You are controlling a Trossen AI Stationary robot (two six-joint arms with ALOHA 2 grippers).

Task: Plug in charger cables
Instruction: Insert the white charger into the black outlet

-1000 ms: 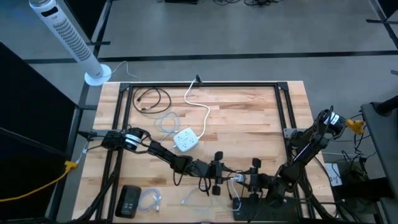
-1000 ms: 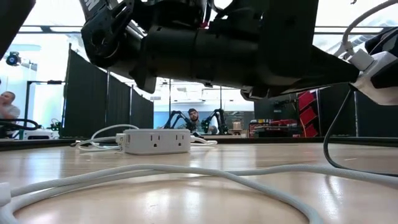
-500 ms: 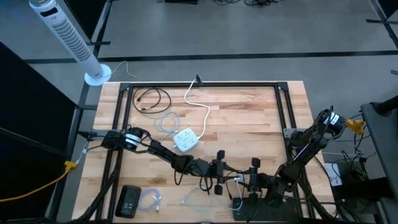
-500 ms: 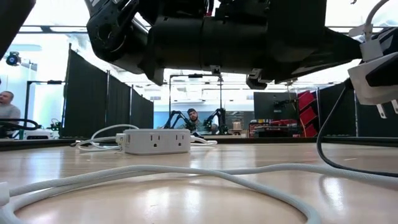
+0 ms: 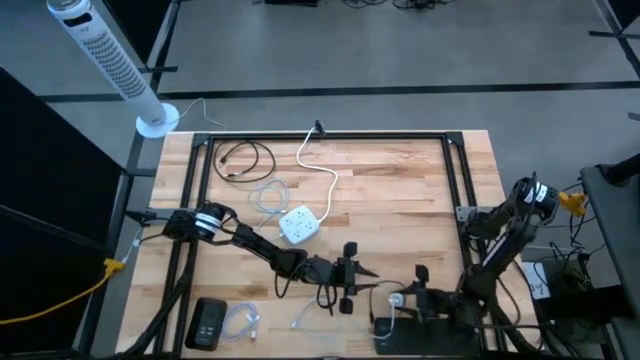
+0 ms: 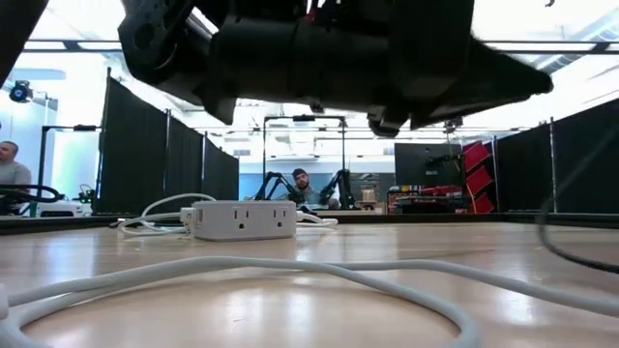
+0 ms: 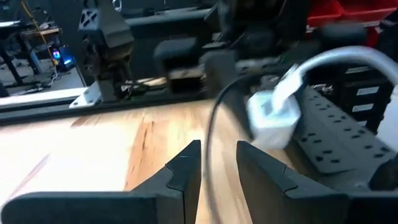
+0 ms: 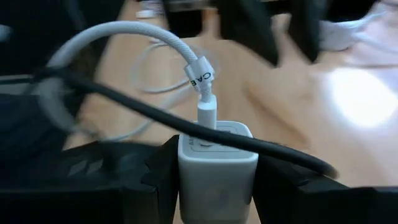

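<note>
My right gripper (image 5: 398,298) is shut on a white charger adapter (image 8: 217,163) near the table's near edge, just above the long black power strip (image 5: 425,338). A white braided cable (image 8: 149,34) is plugged into the adapter's outer face. A thin black cable (image 8: 124,102) crosses in front of it. My left gripper (image 5: 365,272) hovers open just left of the adapter, touching nothing. In the left wrist view its fingertips (image 7: 217,149) point toward the adapter (image 7: 272,117). Other charger cables lie coiled on the table: a black one (image 5: 243,158) and a white one (image 5: 268,197). My right gripper pinches the white adapter by its two side faces (image 8: 185,168), one finger (image 8: 155,174) on each side. The adapter's cable end (image 8: 207,115) points away from the wrist. The adapter is lifted clear of the table, and the braided cable arches away from it, slack.
A white socket cube (image 5: 300,225) with its thick white cord (image 5: 322,170) sits mid-table, also in the low view (image 6: 242,219). A black device (image 5: 208,322) and translucent cables (image 5: 243,322) lie near the left near corner. A white cable (image 6: 290,271) loops across the low view's foreground.
My right gripper has carried the adapter toward the table's right and near edge, away from my left gripper, so the gap between the two has widened. In the low view the adapter has passed out of the picture on the right. The left gripper has stayed about where it was.
</note>
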